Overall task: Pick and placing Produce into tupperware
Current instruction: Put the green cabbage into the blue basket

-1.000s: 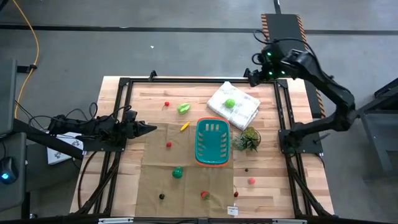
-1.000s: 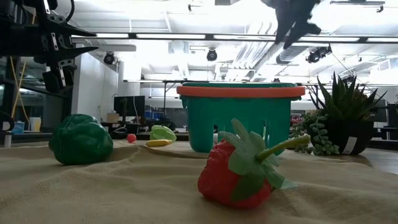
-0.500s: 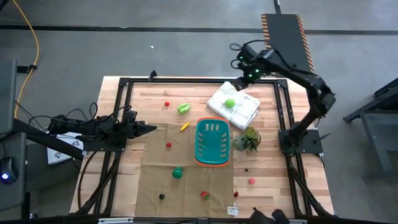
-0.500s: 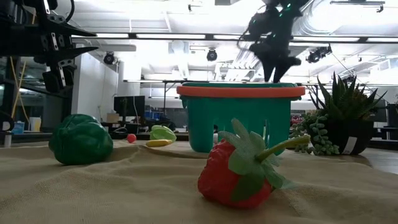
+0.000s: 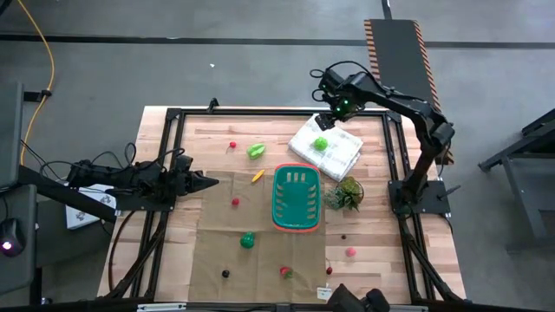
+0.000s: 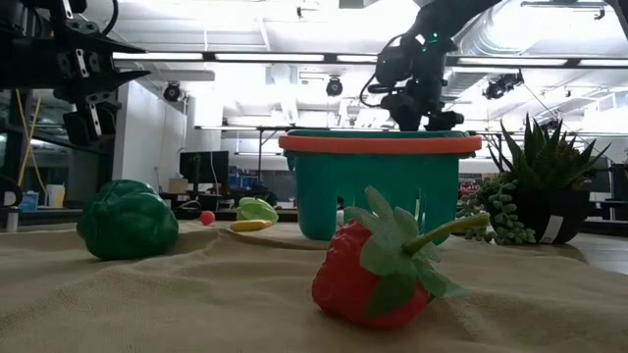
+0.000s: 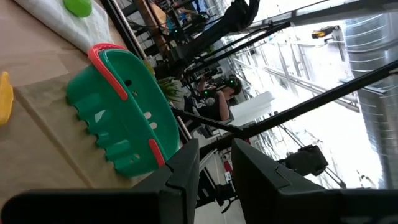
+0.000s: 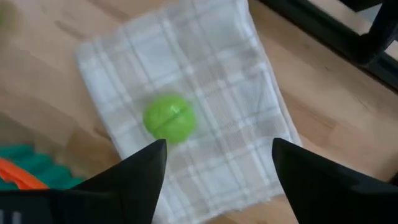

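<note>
High view: teal basket (image 5: 297,200) sitting mid-table on the tan cloth mat (image 5: 260,234), nothing visible inside it. Right gripper (image 5: 328,119) hanging well above the far corner of the white checked towel (image 5: 326,144), which lies just behind the basket; round green piece (image 5: 321,144) resting on that towel, not gripped. Light green leafy piece (image 5: 256,151) and a small red berry (image 5: 232,146) behind and left of the basket, little yellow piece (image 5: 257,176) just beside its left side. Dark green round piece (image 5: 247,240) in front of the basket, more red bits nearer the front edge. Spiky plant (image 5: 346,194) touching-close on the basket's right. Left gripper (image 5: 208,181) parked well left of the basket, over the mat's edge.

Low view: strawberry (image 6: 381,263) up front, basket (image 6: 379,181) behind it, dark green piece (image 6: 128,220) off to the basket's left. Right arm up above the basket's far rim.

Left wrist view: basket (image 7: 118,119) ahead past the two dark fingers (image 7: 184,177), fingers close together with a slim gap, nothing between them.

Right wrist view: green ball (image 8: 170,117) on the towel (image 8: 186,112), fingers (image 8: 134,174) spread wide apart with the ball just ahead of the gap between them, empty; basket corner (image 8: 25,165) peeking in beside the towel.
</note>
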